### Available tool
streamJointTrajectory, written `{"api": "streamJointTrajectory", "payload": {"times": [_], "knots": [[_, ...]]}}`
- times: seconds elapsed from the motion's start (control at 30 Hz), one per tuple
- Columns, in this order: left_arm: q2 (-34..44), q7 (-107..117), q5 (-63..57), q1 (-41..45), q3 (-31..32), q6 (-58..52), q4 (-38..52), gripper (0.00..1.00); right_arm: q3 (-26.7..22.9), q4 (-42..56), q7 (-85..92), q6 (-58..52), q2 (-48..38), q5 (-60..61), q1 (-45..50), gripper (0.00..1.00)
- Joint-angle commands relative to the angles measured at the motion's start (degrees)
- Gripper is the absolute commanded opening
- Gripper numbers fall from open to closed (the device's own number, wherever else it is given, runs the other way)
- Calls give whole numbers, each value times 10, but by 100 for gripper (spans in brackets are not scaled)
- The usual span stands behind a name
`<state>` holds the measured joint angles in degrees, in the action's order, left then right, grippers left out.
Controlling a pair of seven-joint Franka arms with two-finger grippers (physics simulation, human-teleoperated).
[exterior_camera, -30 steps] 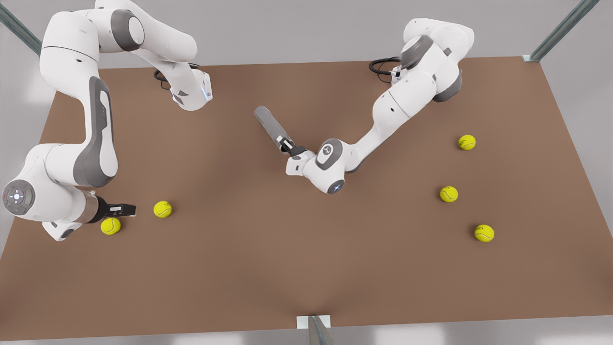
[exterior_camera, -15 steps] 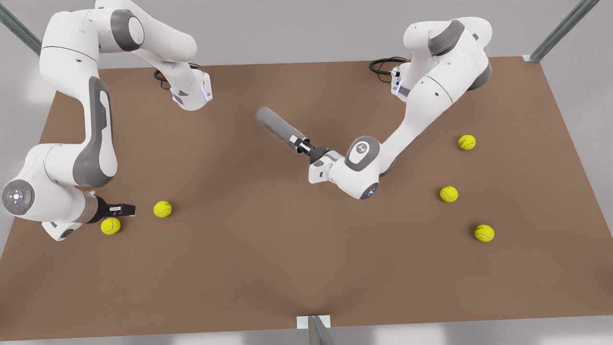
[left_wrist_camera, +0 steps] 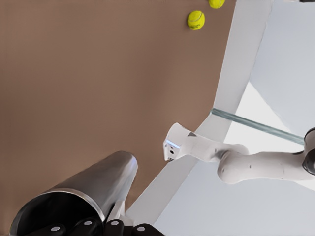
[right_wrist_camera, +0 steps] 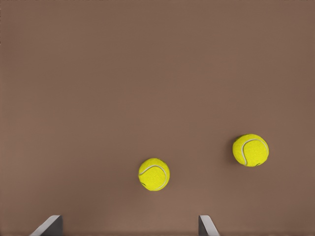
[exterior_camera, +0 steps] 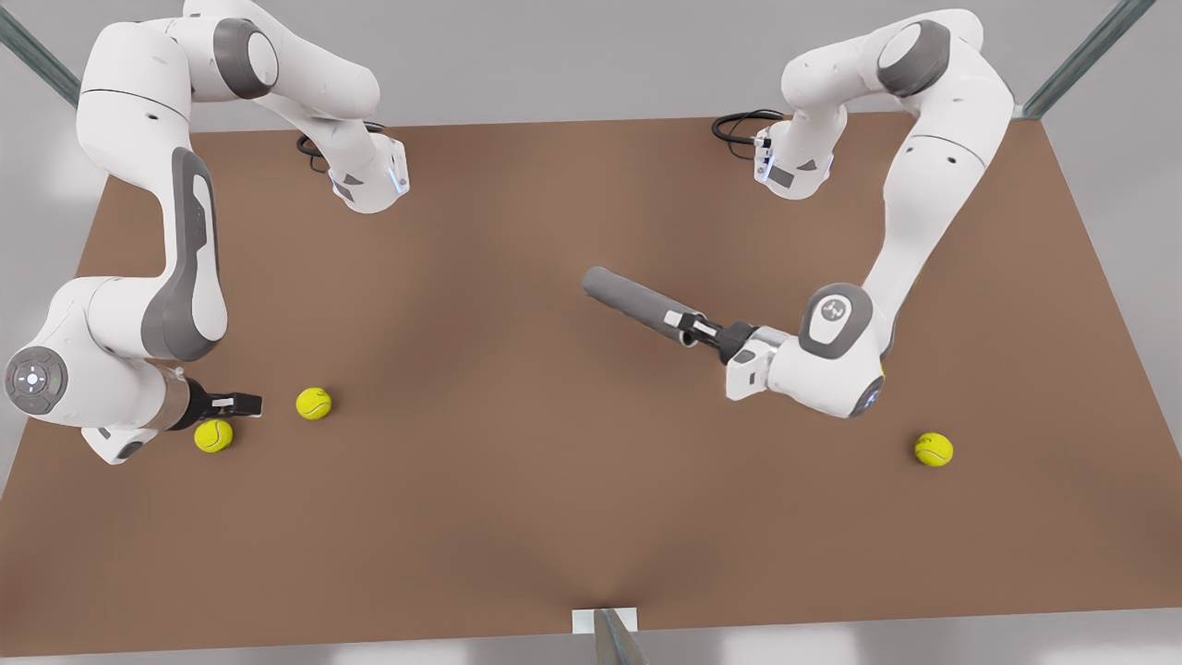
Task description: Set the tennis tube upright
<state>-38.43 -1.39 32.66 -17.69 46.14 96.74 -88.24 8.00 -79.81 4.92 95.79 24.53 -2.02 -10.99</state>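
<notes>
The left gripper (exterior_camera: 694, 330), on the front view's right, has its jaws pinching the open end of the tennis tube (exterior_camera: 633, 302). Compared with a second ago, the arm has carried the tube toward the front view's right, and it now lies nearly level above the tabletop (exterior_camera: 517, 480) instead of steeply angled. It is not yet upright. The right gripper (exterior_camera: 242, 404) waits, jaws spread, above two tennis balls (right_wrist_camera: 154, 174).
</notes>
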Motion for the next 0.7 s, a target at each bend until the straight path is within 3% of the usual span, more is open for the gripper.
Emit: {"api": "streamJointTrajectory", "payload": {"times": [0.0,0.2,0.4,0.67], "knots": [[2,0,-26,-5,0,-1,0,21,0,0,1,0,-1,0,1,100],[45,2,-81,-59,0,-29,3,21,18,34,2,100,3,-1,-6,100],[96,33,-143,-89,-1,-33,6,21,12,33,-3,87,-5,-29,-11,100],[165,82,-197,-111,-2,-59,7,21,15,45,-1,160,13,-77,2,100]]}}
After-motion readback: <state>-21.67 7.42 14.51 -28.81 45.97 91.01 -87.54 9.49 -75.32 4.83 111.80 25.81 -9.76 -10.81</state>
